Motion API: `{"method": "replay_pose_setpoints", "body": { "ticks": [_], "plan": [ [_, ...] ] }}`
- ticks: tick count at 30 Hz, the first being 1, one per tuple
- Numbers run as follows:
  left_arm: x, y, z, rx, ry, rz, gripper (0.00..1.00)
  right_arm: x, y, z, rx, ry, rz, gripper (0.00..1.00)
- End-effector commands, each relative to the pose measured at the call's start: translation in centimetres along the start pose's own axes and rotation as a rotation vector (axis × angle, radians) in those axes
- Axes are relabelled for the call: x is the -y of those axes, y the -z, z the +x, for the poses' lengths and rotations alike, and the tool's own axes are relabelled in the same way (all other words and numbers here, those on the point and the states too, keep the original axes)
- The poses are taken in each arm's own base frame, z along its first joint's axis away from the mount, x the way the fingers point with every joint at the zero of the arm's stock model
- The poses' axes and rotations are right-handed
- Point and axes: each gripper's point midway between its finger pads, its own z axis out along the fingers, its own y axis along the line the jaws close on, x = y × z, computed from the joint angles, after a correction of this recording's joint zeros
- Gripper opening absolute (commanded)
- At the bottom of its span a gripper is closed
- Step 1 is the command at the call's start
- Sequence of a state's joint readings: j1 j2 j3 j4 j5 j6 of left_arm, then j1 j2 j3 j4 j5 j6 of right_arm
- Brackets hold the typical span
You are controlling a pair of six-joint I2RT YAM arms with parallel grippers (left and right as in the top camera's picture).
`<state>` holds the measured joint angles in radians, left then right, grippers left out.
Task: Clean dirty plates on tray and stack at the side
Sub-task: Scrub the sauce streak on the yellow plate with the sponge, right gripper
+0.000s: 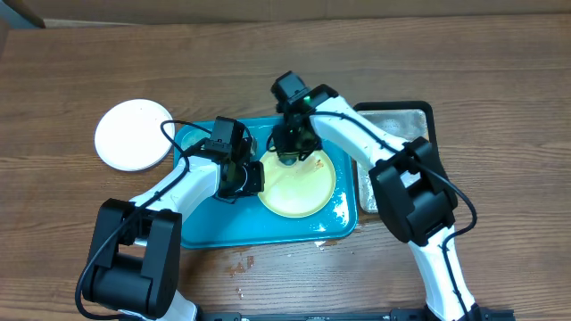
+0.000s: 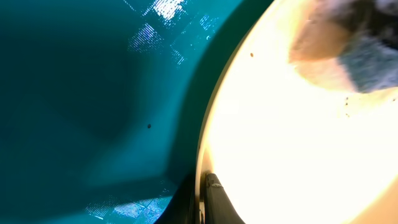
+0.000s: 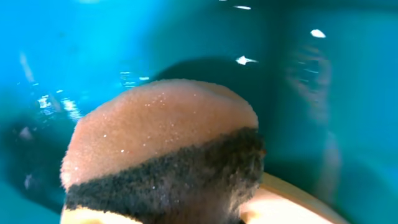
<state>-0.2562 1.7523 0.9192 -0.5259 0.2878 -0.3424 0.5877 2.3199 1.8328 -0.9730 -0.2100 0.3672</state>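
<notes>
Here the right gripper (image 1: 294,150) is clamped tight on a sponge (image 3: 161,143), at the far rim of the yellow-green plate (image 1: 303,189). The left gripper (image 1: 244,177) has closed its jaws on that plate's left edge. The plate lies in the teal tray (image 1: 210,227). A white plate (image 1: 134,135) sits on the table (image 1: 71,80) just left of the tray. The right arm (image 1: 375,147) hides much of the black tray (image 1: 426,107).
</notes>
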Motion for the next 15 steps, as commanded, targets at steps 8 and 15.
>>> {"method": "replay_pose_setpoints", "body": {
  "ticks": [8,15],
  "plan": [
    [-2.5,-2.6,3.5,-0.108,0.014,-0.105,0.04,9.9,-0.8,2.4,-0.076,-0.099,0.437,0.04],
    [-3.1,-2.5,3.1,-0.088,0.039,-0.137,0.04,11.5,0.1,3.2,-0.098,-0.090,0.531,0.04]
  ]
}}
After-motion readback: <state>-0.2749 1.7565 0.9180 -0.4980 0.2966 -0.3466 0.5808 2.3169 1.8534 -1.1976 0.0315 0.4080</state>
